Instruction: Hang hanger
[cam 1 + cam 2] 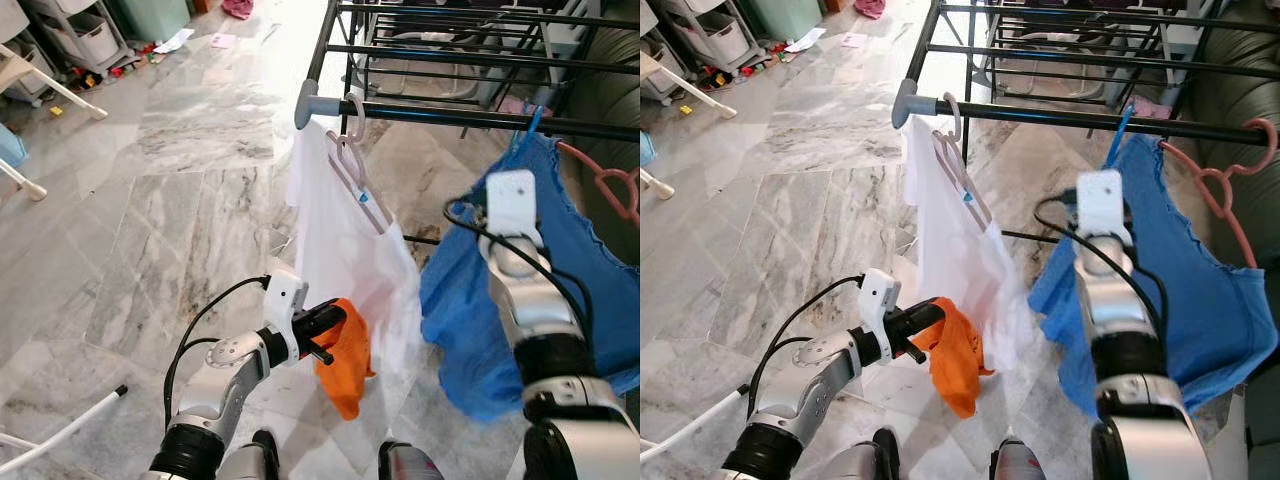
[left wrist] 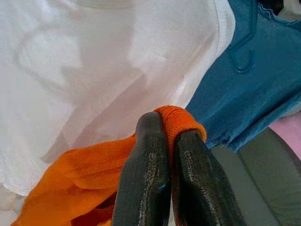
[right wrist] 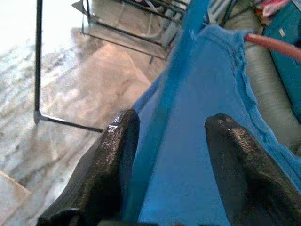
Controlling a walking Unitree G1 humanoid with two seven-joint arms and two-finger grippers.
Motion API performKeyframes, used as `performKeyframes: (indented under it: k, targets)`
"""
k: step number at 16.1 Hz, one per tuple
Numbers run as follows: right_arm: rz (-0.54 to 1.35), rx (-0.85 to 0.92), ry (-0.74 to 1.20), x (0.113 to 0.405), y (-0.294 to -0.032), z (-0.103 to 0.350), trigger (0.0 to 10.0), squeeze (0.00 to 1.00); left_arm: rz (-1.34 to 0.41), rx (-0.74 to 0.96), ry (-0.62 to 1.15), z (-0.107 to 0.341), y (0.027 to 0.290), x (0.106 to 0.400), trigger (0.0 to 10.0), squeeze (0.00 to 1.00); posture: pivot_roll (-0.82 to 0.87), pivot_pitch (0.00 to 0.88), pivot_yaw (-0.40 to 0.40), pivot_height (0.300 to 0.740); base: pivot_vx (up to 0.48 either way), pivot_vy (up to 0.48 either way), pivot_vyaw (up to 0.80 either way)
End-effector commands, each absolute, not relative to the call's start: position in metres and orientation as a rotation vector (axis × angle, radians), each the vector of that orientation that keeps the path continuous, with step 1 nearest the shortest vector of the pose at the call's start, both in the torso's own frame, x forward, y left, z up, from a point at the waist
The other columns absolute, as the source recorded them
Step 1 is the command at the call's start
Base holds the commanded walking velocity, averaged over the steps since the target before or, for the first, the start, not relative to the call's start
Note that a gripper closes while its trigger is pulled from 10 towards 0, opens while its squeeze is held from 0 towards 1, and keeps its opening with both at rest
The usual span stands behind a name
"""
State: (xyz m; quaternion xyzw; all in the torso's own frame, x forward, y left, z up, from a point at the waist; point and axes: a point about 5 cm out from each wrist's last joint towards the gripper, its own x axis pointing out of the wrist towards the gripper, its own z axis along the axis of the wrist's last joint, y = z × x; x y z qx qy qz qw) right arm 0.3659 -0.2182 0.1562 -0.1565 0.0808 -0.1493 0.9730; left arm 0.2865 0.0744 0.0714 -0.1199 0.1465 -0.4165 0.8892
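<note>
Low and close, the left gripper (image 2: 168,141) pinches a crumpled orange cloth (image 1: 348,368) tight between its two black fingers. Just behind it hangs a white shirt (image 1: 345,250) on a pale plastic hanger (image 1: 358,180), hooked over the black metal drying rack (image 1: 450,115). The right gripper (image 3: 171,141) is held wide apart, with a blue hanger (image 1: 1200,300) between its fingers. A blue shirt hangs on a pink hanger. Grey marble floor (image 1: 180,200) lies beyond.
</note>
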Motion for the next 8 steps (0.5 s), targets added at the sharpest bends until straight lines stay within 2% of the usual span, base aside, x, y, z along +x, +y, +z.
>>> performKeyframes:
  k: [1, 2, 7, 8]
  targets:
    - [-0.313, -0.307, 0.166, 0.3612, -0.2228, 0.1561, 10.0, 0.00, -0.857, -0.236, 0.326, 0.0673, 0.0756, 0.2860, 10.0, 0.00, -0.19, 0.233, 0.067, 0.740, 0.000, 0.000, 0.00]
    - [-0.321, -0.296, 0.168, 0.3584, -0.2244, 0.1546, 10.0, 1.00, -0.860, -0.234, 0.328, 0.0674, 0.0746, 0.2864, 10.0, 0.00, -0.19, 0.234, 0.074, 0.740, 0.000, 0.000, 0.00]
    - [-0.309, -0.328, 0.163, 0.3539, -0.2245, 0.1563, 10.0, 1.00, -0.870, -0.228, 0.332, 0.0676, 0.0707, 0.2881, 10.0, 0.00, -0.21, 0.233, 0.081, 0.740, 0.000, 0.000, 0.00]
    - [-0.303, -0.349, 0.150, 0.3543, -0.2246, 0.1600, 10.0, 0.66, -0.871, -0.227, 0.333, 0.0675, 0.0704, 0.2883, 10.0, 0.00, -0.21, 0.234, 0.081, 0.740, 0.000, 0.000, 0.00]
